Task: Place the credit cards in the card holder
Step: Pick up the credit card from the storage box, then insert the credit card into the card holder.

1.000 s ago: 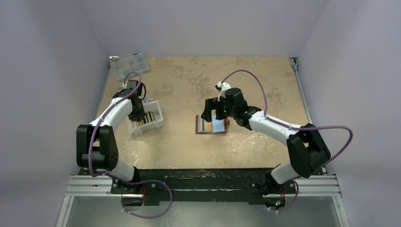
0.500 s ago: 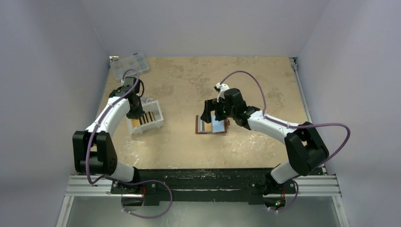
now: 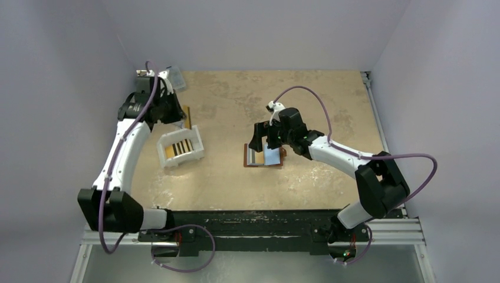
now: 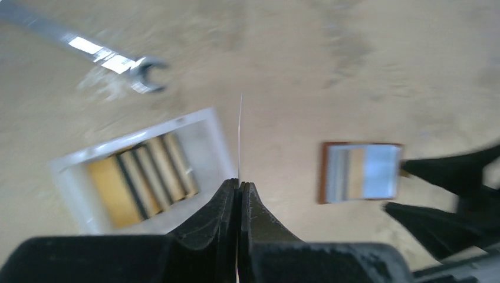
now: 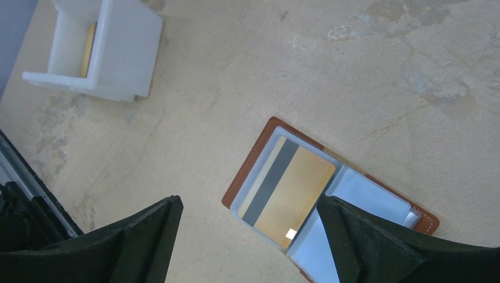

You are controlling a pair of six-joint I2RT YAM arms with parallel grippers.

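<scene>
Item, left tool (image 4: 239, 186): we found its black jaws pressed fully together on one credit card (image 4: 240, 138), a rigid sliver seen edge-on, raised above the desk (image 3: 236, 100), whose surface was mottled beige. Item, right tool (image 5: 249, 198): jaws spread to their widest, gripping nothing, poised over the card holder (image 5: 256, 158). This lay open and flat mid-desk, brown stitched leather with rounded corners and clear glossy pockets. One pocket showed an orange-gold card (image 5: 295, 188) with a grey stripe, the other a light blue card (image 5: 365, 194). Item, white tray (image 5: 130, 47): rectangular, matte, thick-walled, well apart from the holder, with yellow dark-striped cards (image 4: 141, 180) inside. Item, silver wrench (image 4: 118, 59): open-ended, shiny, lying beyond the tray.
</scene>
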